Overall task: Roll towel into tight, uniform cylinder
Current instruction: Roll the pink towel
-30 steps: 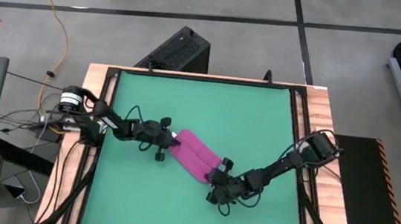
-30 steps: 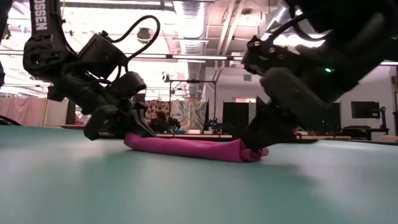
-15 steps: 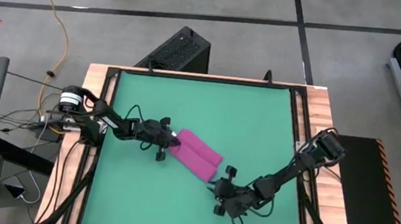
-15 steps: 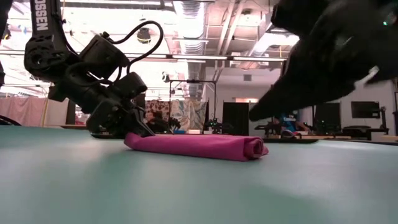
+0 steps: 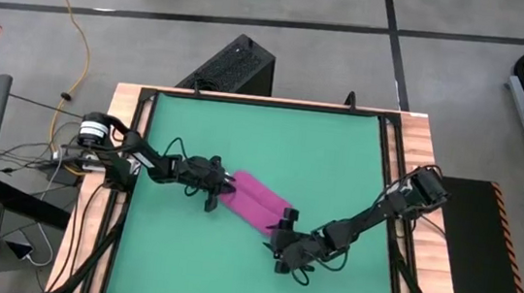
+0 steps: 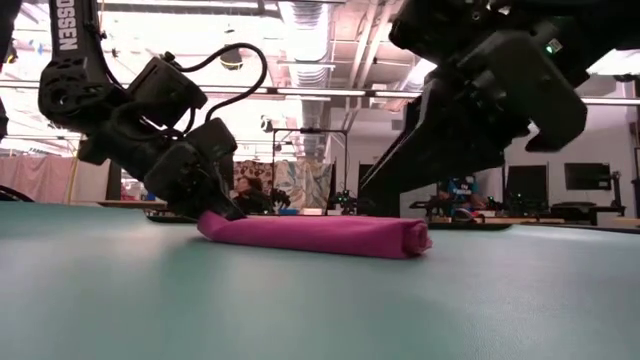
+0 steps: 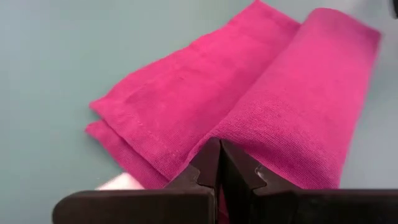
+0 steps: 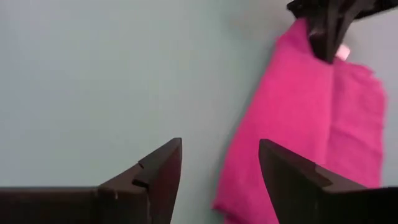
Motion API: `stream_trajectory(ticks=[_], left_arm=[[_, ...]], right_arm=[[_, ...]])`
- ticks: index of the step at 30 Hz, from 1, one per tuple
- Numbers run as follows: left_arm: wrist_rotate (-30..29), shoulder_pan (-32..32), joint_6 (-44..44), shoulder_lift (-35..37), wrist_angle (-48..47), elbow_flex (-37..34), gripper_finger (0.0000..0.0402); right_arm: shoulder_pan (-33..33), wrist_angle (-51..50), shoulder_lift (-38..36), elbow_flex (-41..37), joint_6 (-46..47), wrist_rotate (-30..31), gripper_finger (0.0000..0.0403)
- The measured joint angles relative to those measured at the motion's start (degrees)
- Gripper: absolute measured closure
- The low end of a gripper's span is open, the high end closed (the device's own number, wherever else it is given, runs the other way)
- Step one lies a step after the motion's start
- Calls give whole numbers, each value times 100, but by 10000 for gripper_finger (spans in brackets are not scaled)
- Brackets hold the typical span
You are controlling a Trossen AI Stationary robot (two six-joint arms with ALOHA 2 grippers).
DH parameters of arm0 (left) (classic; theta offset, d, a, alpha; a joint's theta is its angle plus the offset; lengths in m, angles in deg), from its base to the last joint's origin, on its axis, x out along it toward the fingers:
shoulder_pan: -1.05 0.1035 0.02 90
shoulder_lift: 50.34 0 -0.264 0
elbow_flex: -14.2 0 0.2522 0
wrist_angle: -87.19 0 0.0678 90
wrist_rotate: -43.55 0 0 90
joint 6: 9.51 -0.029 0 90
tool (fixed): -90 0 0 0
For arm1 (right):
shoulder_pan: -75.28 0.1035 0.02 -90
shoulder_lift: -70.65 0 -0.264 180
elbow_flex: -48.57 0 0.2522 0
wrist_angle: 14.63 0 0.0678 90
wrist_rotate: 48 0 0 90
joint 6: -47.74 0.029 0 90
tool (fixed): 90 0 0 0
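Note:
The magenta towel [image 5: 256, 201] lies slantwise on the green mat [image 5: 244, 135], part rolled, part flat. The roll [image 7: 311, 87] rests beside a flat two-layer flap [image 7: 168, 99]. A small white tag [image 8: 342, 53] shows at its far-left end. My left gripper [image 5: 222, 190] is shut with its tips on that end. My right gripper [image 8: 217, 165] stands open just off the towel's near-right end [image 6: 410, 238], raised a little above the mat, with nothing between its fingers. My left gripper's shut fingertips [image 7: 219, 163] press on the towel's far-left end, where the roll meets the flat flap [image 7: 205, 134]. They slant down from the table's left side. Whether a fold is caught between them does not show. The towel lies flat on the mat.
Black frame rails [image 5: 388, 170] and a wooden border [image 5: 419, 153] edge the mat. Bare green mat lies toward the far edge and the near left corner. A black box [image 5: 236, 66] sits on the floor beyond the far edge.
My right gripper has opened and let go of the towel's near-right end, drawn back toward the near edge, then come back up to that end. The freed end has stayed on the mat, and the roll lies level.

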Motion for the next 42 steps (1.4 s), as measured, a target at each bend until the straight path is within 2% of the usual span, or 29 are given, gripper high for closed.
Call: stream_trajectory(ticks=[9, 15, 21, 26, 35, 42], left_arm=[[-97, -192, 389, 7, -81, 8, 401], [-352, -279, 1338, 15, 6, -123, 401], [-943, -788, 1896, 15, -29, -141, 401], [-1466, -1301, 2363, 25, -179, -136, 401], [-1608, -1789, 2723, 36, -340, -124, 401], [-1713, -1805, 2739, 39, -374, -121, 401]], right_arm=[[63, -416, 187, 8, -63, 241, 168], [159, -297, 366, 10, -22, 311, 168], [198, -383, 370, 10, -31, 713, 168], [223, -407, 370, 10, -49, 755, 168], [229, -1055, 368, 10, 105, 765, 168], [229, -850, 364, -253, 152, 765, 168]])
